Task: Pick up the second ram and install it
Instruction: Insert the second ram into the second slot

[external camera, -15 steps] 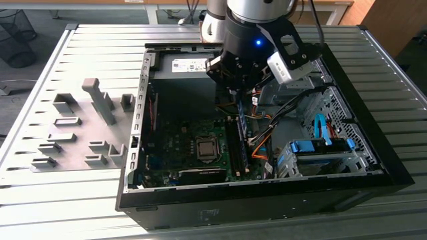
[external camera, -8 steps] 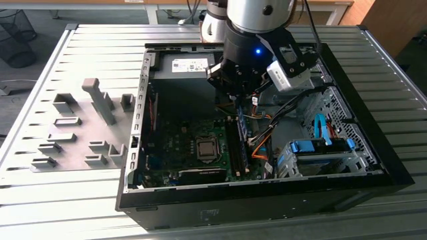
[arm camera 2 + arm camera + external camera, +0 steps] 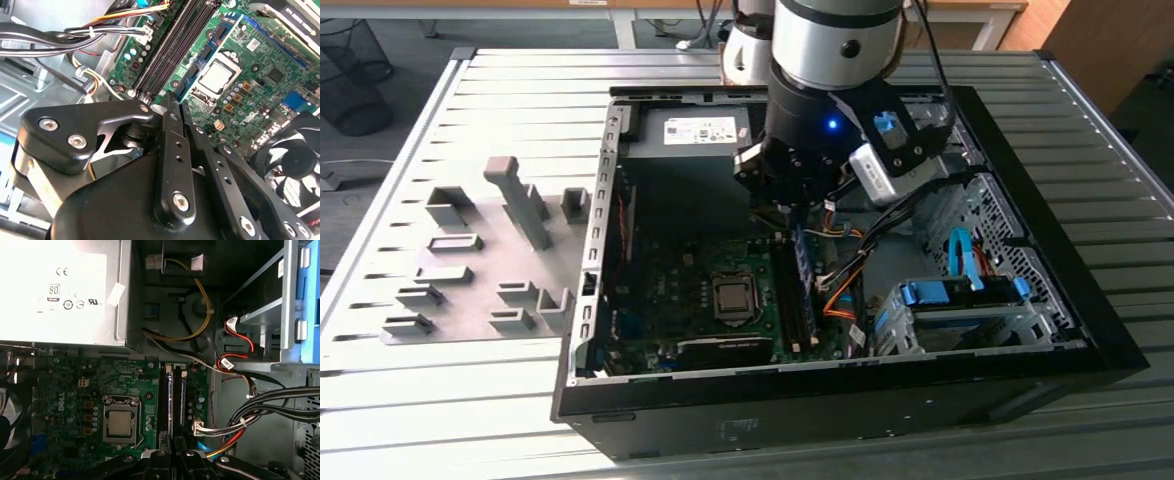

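End effector [image 3: 797, 212] is down inside the open PC case [image 3: 1067, 330], hanging right over the memory slots [image 3: 797, 300] next to the CPU socket [image 3: 735, 298]. In the second wrist view its fingers [image 3: 169, 112] look pinched nearly together with the tips just above the slot end, but whether they're actually clamping anything I can't tell. Second ram [image 3: 799, 262] shows in the exterior view as a thin blue stick standing on edge under the fingers, lined up along the slots; in the first wrist view a stick [image 3: 169, 402] sits upright between the black slot rails. Power supply [image 3: 687, 135] sits at the case's far end, and the grey slatted surface [image 3: 467, 230] carries a holder fixture [image 3: 480, 260] off to the exterior view's left
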Tool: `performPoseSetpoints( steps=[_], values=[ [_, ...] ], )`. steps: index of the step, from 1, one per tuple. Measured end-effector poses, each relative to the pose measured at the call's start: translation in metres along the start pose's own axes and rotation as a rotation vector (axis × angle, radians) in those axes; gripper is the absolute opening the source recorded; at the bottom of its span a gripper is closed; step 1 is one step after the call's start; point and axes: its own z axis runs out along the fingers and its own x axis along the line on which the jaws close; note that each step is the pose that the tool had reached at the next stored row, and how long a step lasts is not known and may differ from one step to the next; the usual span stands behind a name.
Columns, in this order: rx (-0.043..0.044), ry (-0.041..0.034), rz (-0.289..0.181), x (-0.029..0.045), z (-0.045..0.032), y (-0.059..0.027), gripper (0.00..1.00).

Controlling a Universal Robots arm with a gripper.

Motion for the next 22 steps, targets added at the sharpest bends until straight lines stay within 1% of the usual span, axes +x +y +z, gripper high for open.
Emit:
performPoseSetpoints(
  steps=[8,22],
  values=[
    [0.0001,-0.0001,0.010,0.0002,0.0142,-0.0003,0.14],
    [0.0000,-0.0002,0.010,0.0002,0.0157,-0.0004,0.14]
  ],
)
